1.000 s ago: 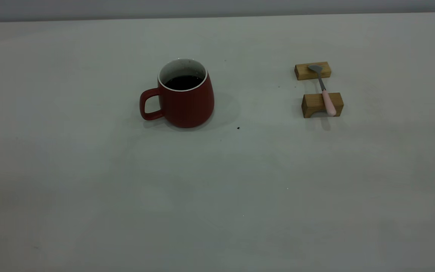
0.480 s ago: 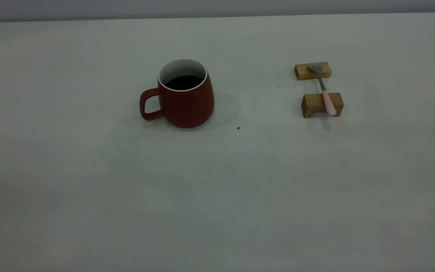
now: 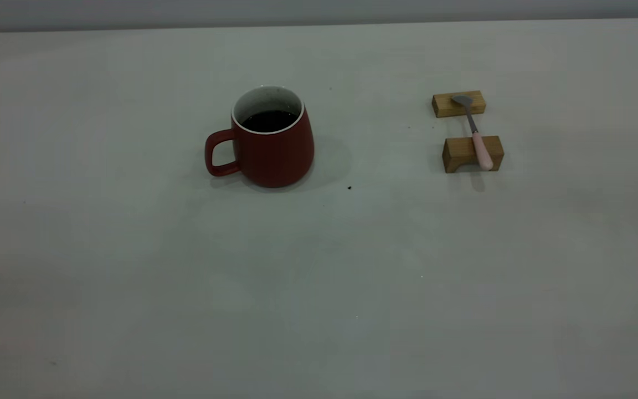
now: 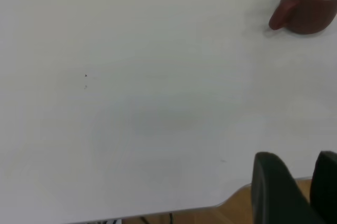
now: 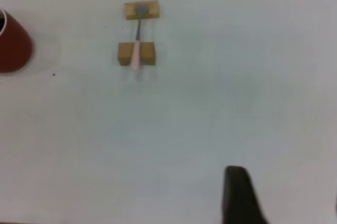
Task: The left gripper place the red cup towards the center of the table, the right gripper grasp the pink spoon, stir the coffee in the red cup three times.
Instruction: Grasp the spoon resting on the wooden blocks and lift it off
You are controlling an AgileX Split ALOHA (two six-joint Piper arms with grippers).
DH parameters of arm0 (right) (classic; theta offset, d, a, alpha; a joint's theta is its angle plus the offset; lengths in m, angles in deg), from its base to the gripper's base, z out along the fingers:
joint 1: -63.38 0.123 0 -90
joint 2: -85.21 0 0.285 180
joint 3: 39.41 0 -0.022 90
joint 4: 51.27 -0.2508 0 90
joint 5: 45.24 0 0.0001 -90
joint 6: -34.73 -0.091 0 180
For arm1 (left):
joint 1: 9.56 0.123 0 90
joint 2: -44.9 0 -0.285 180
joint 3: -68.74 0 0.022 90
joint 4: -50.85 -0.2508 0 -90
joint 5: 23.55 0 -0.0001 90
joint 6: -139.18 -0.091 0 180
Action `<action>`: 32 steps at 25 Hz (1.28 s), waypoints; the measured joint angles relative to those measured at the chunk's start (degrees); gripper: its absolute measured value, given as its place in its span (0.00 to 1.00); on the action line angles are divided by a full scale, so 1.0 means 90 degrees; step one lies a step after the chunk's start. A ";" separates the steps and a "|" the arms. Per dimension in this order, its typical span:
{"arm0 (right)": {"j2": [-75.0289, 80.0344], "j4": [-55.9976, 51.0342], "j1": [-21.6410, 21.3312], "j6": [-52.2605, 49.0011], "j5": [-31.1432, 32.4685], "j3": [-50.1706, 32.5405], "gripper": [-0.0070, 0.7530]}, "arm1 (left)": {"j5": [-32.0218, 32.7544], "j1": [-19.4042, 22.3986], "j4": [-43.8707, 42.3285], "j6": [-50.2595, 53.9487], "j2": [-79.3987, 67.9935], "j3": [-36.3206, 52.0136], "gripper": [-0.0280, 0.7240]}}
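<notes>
The red cup (image 3: 274,149) stands upright on the table (image 3: 319,266), left of centre, with its handle pointing left and dark coffee (image 3: 269,120) inside. To the right, the pink spoon (image 3: 477,136) lies across two wooden blocks, its metal bowl on the far one. Neither gripper shows in the exterior view. In the left wrist view my left gripper (image 4: 297,163) hovers by the table's edge, far from the cup (image 4: 308,3), fingers slightly apart and holding nothing. My right gripper (image 5: 287,182) stands open, well away from the spoon (image 5: 136,56).
The far tan block (image 3: 458,103) and the near notched block (image 3: 463,155) carry the spoon. A small dark speck (image 3: 349,188) lies right of the cup. The table edge and wooden floor (image 4: 247,205) appear under the left gripper.
</notes>
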 joint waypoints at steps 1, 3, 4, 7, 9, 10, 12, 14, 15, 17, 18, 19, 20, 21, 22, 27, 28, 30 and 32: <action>0.0485 -0.0066 0.0000 0.0000 -0.0218 0.0075 0.72 | 0.0000 0.0000 0.0000 0.0000 0.0000 0.0000 0.36; 0.1389 -0.0098 0.0000 0.0000 -0.0586 0.0211 0.79 | 0.0000 0.0000 0.0000 0.0000 0.0000 0.0000 0.36; 0.1879 -0.0106 0.0000 0.0000 -0.0763 0.0286 0.81 | 0.0000 0.0000 0.0000 0.0000 0.0000 0.0000 0.36; 0.3234 -0.0218 0.0046 0.0130 -0.1227 0.0500 0.83 | 0.0000 0.0000 0.0000 0.0000 0.0000 0.0000 0.36; 0.4116 -0.0313 0.0214 0.0265 -0.1690 0.0624 0.83 | 0.0000 0.0000 0.0000 0.0008 0.0000 0.0000 0.36; 0.4461 -0.0355 0.0313 0.0307 -0.1899 0.0679 0.83 | 0.0000 0.0000 0.0000 0.0008 0.0000 0.0000 0.36; 0.5265 -0.0403 0.0565 0.0329 -0.2318 0.0852 0.83 | 0.0000 0.0000 0.0000 0.0008 0.0000 0.0000 0.36; 0.5973 -0.0418 0.0796 0.0334 -0.2573 0.1081 0.83 | 0.0000 0.0000 0.0000 0.0008 0.0000 0.0000 0.36; 0.6355 -0.0420 0.0930 0.0334 -0.2679 0.1230 0.83 | 0.0000 0.0000 0.0000 0.0008 0.0000 0.0000 0.36; 0.7037 -0.0433 0.1156 0.0334 -0.2800 0.1543 0.83 | 0.0000 0.0000 0.0000 0.0008 0.0000 0.0000 0.36; 0.7396 -0.0438 0.1256 0.0334 -0.2842 0.1732 0.83 | 0.0000 0.0000 0.0000 0.0008 0.0000 0.0000 0.36; 0.7736 -0.0438 0.1337 0.0334 -0.2859 0.1928 0.83 | 0.0000 0.0000 0.0000 0.0008 0.0000 0.0000 0.36; 0.8059 -0.0445 0.1404 0.0334 -0.2872 0.2126 0.83 | 0.0000 0.0000 0.0000 0.0008 0.0000 0.0000 0.36; 0.8312 -0.0445 0.1453 0.0334 -0.2878 0.2293 0.83 | 0.0000 0.0000 0.0000 0.0008 0.0000 0.0000 0.36; 0.8599 -0.0445 0.1500 0.0334 -0.2886 0.2494 0.83 | 0.0000 0.0000 0.0000 0.0008 0.0000 0.0000 0.36; 0.9811 -0.0445 0.1657 0.0334 -0.2906 0.3387 0.83 | 0.0000 0.0000 0.0000 0.0008 0.0000 0.0000 0.36; 1.0004 -0.0445 0.1688 0.0334 -0.2906 0.3535 0.83 | 0.0000 0.0000 0.0000 0.0008 0.0000 0.0000 0.36; 1.0424 -0.0445 0.1742 0.0334 -0.2862 0.3870 0.83 | 0.0000 0.0000 0.0000 0.0008 0.0000 0.0000 0.36; 1.0731 -0.0445 0.1771 0.0341 -0.2800 0.4143 0.83 | 0.0000 0.0000 0.0000 0.0008 0.0000 0.0000 0.36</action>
